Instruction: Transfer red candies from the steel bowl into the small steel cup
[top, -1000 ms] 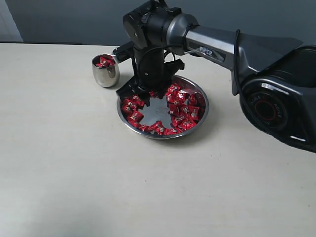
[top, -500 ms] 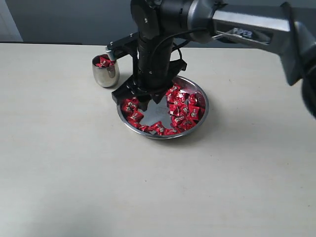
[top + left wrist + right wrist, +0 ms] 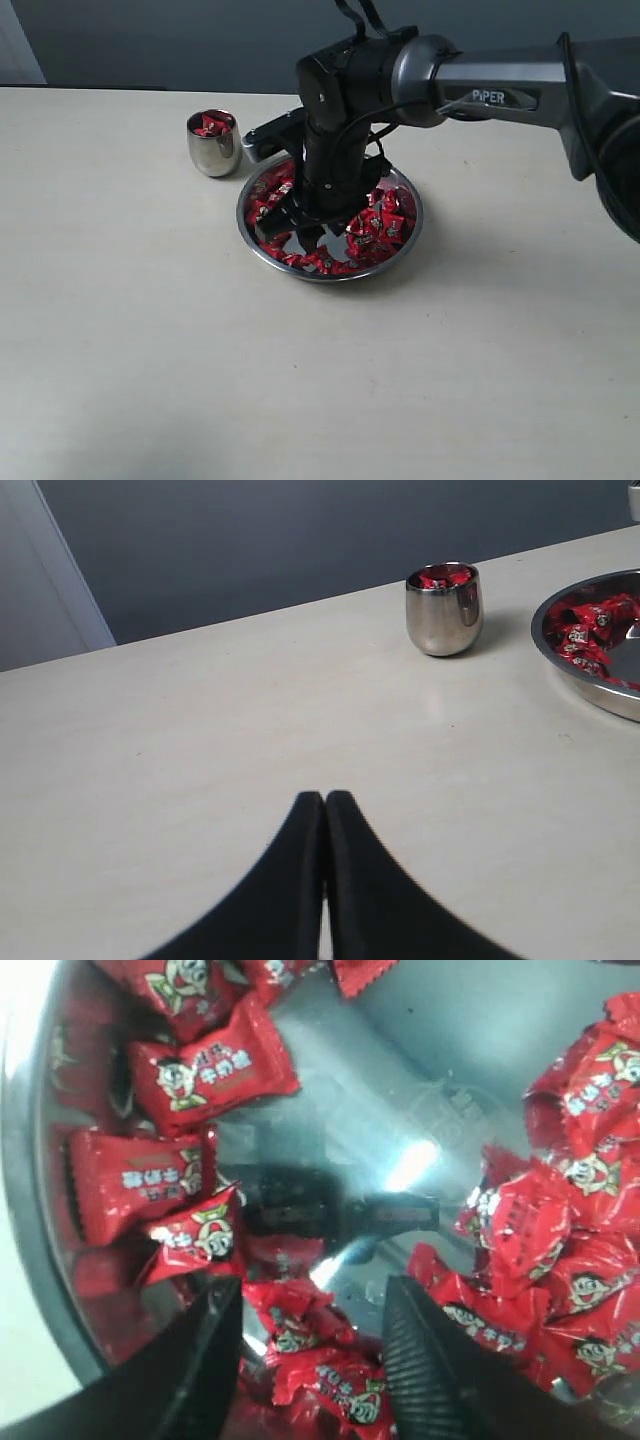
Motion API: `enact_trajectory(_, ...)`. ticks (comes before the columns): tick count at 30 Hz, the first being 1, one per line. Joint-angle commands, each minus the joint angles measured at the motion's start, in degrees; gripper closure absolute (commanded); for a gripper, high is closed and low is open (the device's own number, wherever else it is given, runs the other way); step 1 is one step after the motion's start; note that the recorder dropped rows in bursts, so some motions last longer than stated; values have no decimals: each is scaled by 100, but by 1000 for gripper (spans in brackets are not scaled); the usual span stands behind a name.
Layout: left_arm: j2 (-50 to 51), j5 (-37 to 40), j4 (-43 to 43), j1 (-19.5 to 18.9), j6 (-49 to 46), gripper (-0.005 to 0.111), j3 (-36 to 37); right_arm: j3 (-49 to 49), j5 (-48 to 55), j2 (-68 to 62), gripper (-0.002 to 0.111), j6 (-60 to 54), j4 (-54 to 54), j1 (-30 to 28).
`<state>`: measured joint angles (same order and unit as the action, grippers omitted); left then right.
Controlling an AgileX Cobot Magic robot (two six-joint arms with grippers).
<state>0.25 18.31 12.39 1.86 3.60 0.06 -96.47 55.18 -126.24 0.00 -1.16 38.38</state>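
Observation:
The steel bowl (image 3: pixel 405 238) (image 3: pixel 440 1080) (image 3: pixel 590 685) holds many red candies (image 3: pixel 375 225) (image 3: pixel 210 1070) round a bare middle. My right gripper (image 3: pixel 300 228) (image 3: pixel 315 1305) is down inside the bowl, open, its two black fingers (image 3: pixel 425 1360) standing either side of a couple of red candies (image 3: pixel 330 1380) without pinching them. The small steel cup (image 3: pixel 214 143) (image 3: pixel 444 608) stands just left of the bowl with a few red candies (image 3: pixel 212 124) inside. My left gripper (image 3: pixel 325 798) is shut on nothing, high over bare table, well away from the cup.
The right arm (image 3: pixel 500 80) reaches in from the right, over the bowl's far side. The pale table (image 3: pixel 150 350) spreads wide in front and to the left. A dark wall (image 3: pixel 300 530) runs behind the table's far edge.
The right gripper has shifted rightward from the bowl's left rim near the cup to the middle of the bowl. The cup and bowl have stayed put.

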Motion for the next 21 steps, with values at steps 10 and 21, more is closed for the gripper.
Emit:
enact_trajectory(10,-25,-39,16,2,31,106,-6,22,16,-252,97,-79,176,-37)
enact_trajectory(21,-25,-39,16,2,31,106,-6,22,-974,53,108,0,176,-37)
